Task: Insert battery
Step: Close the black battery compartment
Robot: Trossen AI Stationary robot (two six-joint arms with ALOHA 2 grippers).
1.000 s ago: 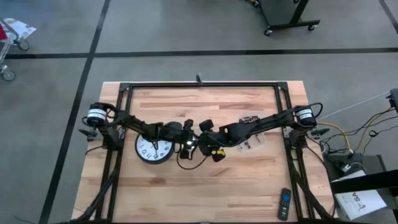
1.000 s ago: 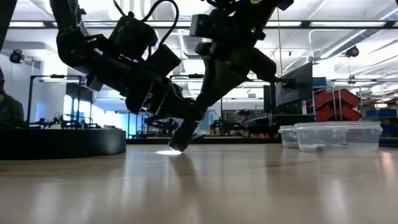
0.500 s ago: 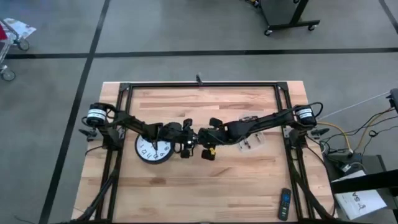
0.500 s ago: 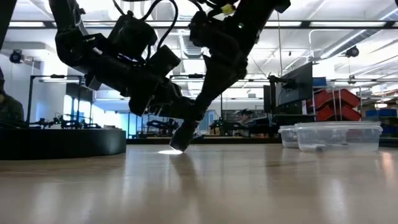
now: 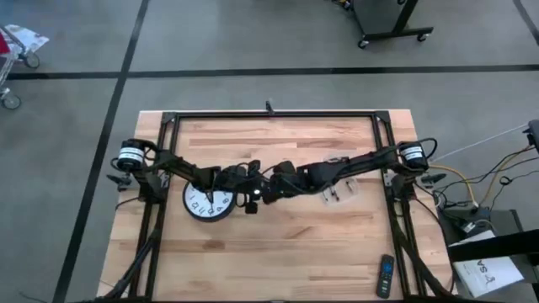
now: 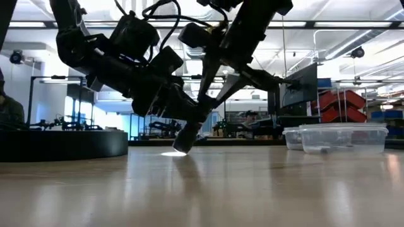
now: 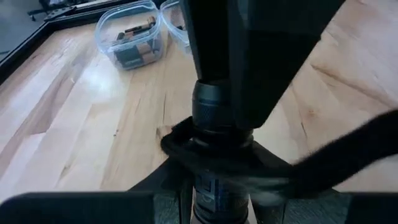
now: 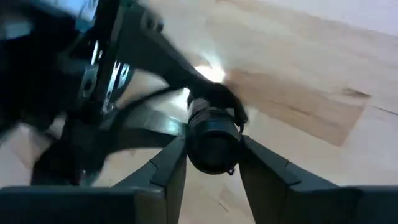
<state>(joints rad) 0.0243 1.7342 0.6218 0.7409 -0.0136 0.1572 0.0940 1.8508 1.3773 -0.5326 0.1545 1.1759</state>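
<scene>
Table [image 5: 278, 261]: light wood top with a dark frame around it, seen from above.

Flashlight [image 8: 213, 134]: black, cylindrical, held at the table's centre between both arms. In the low view [image 6: 187, 136] it stands tilted, its lit end down, just above or touching the wood, with a bright patch beneath.

Left gripper [image 5: 242, 187]: reaches in from nine o'clock; fingers pinched on the flashlight's body [image 7: 217, 143], as its wrist view shows.

Right gripper [image 5: 271, 188]: reaches in from three o'clock; its two fingers [image 8: 171, 165] sit either side of the flashlight's end, apparently clasping it, though blur leaves contact uncertain.

Battery: no loose one can be made out at the flashlight.

Clock [image 5: 207, 202]: round, white face, lying flat beside the left arm, toward nine o'clock of centre.

Clear containers [image 5: 338, 190]: under the right arm, toward three o'clock; small dark items inside [image 7: 129, 46], possibly batteries.

Remote control [image 5: 385, 276]: near the five o'clock corner.
</scene>
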